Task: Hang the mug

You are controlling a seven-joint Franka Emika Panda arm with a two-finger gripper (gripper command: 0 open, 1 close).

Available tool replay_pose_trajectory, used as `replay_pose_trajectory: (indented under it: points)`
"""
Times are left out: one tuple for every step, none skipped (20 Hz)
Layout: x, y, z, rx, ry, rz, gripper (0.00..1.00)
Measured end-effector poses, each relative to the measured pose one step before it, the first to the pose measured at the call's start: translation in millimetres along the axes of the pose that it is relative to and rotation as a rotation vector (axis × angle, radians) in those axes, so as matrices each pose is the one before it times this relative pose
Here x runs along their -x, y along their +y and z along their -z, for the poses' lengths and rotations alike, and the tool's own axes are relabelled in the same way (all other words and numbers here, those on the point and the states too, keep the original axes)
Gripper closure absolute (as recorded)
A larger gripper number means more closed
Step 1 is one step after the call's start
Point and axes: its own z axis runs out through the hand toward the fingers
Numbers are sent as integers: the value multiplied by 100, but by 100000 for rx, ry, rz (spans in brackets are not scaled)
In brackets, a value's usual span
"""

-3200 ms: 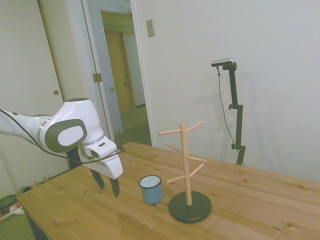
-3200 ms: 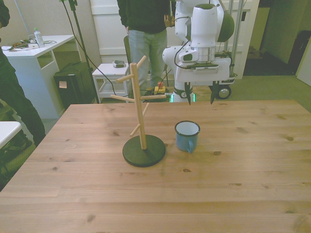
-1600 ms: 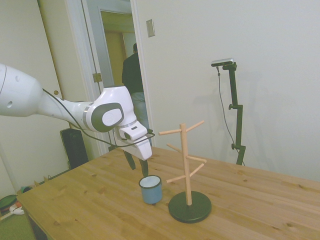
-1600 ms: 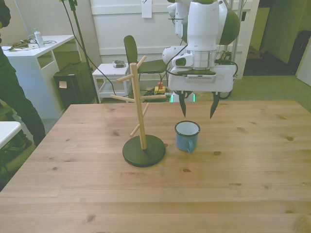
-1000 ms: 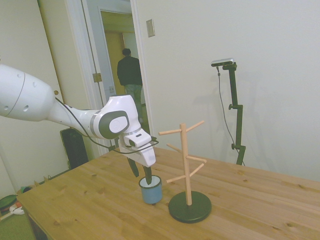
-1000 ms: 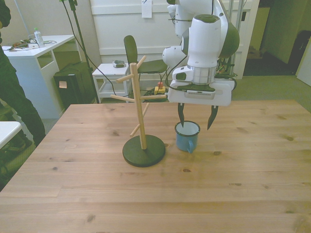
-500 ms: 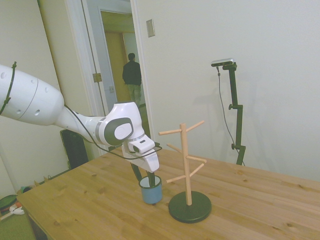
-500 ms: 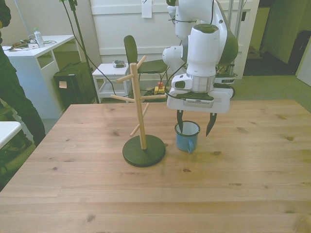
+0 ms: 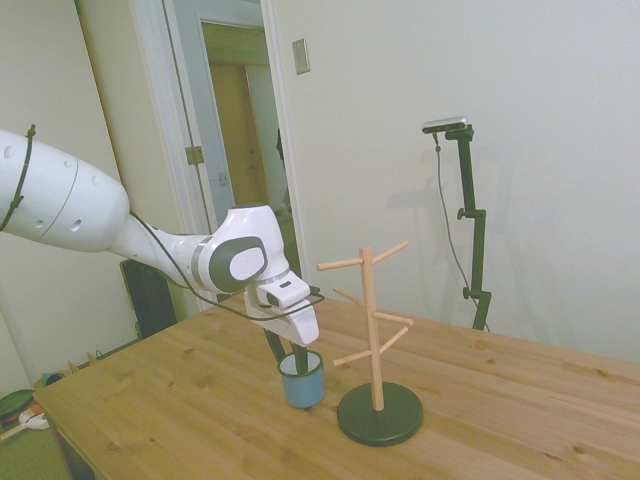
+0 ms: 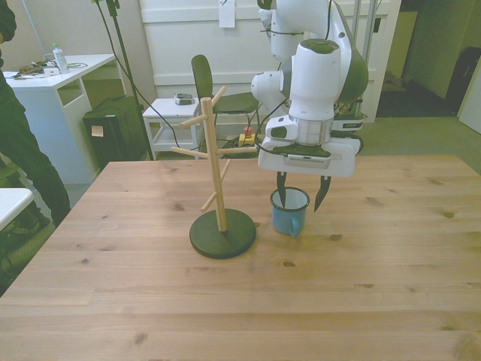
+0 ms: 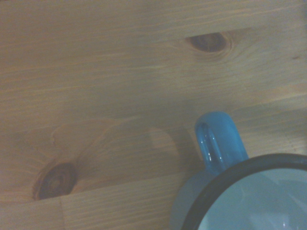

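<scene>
Straddling round enamel mug (image 10: 289,211) rim, jaws spread, grainy wooden table (image 10: 376,271)

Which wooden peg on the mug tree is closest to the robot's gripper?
The long level peg pointing toward the gripper; the rack's other pegs sit nearer the pole or face away.

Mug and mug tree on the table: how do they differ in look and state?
The mug is short, light blue with a dark rim; the mug tree is tall, pale wood on a dark round base. The mug has the open end effector straddling its wall, one finger inside; the mug tree stands untouched, its pegs bare. Both stand upright on the table, side by side.
</scene>
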Motion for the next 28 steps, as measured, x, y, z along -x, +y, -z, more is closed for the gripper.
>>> replay_pose_trajectory:
  points:
    - [-13, 18, -26, 292, 359, -131, 100]
    - [-29, 35, -52, 215, 71, -376, 100]
    - [-59, 55, -59, 172, -87, -451, 100]
    - [-89, 66, -54, 118, -44, -331, 100]
    - [-86, 63, -39, 74, -16, -412, 100]
    - [-56, 40, -5, 21, 8, -286, 100]
    - [-22, 19, -8, 44, -17, -149, 100]
    - [-8, 14, -20, 70, -39, -86, 100]
    - [4, 6, -40, 82, -53, -14, 100]
    - [2, 4, -39, 64, -40, -3, 100]
    - [6, -2, -38, 82, 2, 55, 100]
    - [24, 11, -78, 211, 43, 167, 100]
    - [19, 23, -85, 179, -43, 66, 100]
    - [4, 29, -51, 105, -49, -13, 100]
    - [-20, 20, -8, 17, 4, -43, 100]
    - [-31, 33, -12, 97, -43, -78, 100]
    - [-34, 78, -44, 369, -206, -122, 100]
    - [-15, 53, -32, 294, -168, -72, 100]
    - [2, 24, -23, 174, -104, -16, 100]
    - [18, 2, -16, 101, -65, 29, 100]
    - [18, -5, -13, 64, -43, 35, 100]
    - [4, 0, -27, 65, -42, 9, 100]
    - [2, -2, -30, 53, -35, 19, 100]
    - [2, -8, -1, -4, 2, 20, 100]
    - [16, -24, 24, -47, 27, 50, 100]
    - [44, -45, 96, -163, 104, 117, 100]
    - [63, -61, 232, -374, 233, 158, 100]
    - [124, -89, 413, -661, 404, 287, 100]
